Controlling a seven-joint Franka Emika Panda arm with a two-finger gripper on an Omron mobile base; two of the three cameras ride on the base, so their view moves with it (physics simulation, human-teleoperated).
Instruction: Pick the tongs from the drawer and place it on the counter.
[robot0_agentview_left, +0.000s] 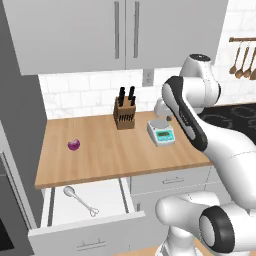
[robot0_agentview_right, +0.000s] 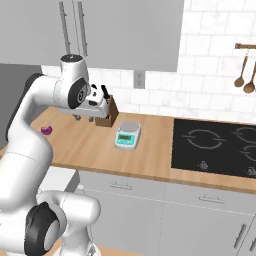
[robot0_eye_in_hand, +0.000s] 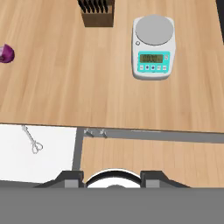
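The tongs (robot0_agentview_left: 80, 200) lie slantwise in the open drawer (robot0_agentview_left: 107, 195) at lower left, rounded head toward the back, splayed tips toward the front. In the hand view the tongs (robot0_eye_in_hand: 31, 140) are small, on the drawer's white floor (robot0_eye_in_hand: 48, 159) at lower left. The wooden counter (robot0_agentview_left: 115, 150) runs above the drawer. My gripper (robot0_eye_in_hand: 111, 178) hangs high over the counter's front edge, right of the drawer, open, with nothing between its fingertips (robot0_eye_in_hand: 70, 177). In the right base view the gripper (robot0_agentview_right: 83, 118) hangs in front of the knife block.
A knife block (robot0_agentview_left: 124, 114) stands at the back of the counter. A white kitchen scale (robot0_agentview_left: 161, 132) sits to its right, and a small purple item (robot0_agentview_left: 74, 145) lies to the left. A black cooktop (robot0_agentview_right: 215, 145) lies right of the counter; wooden spoons (robot0_agentview_right: 247, 75) hang above it.
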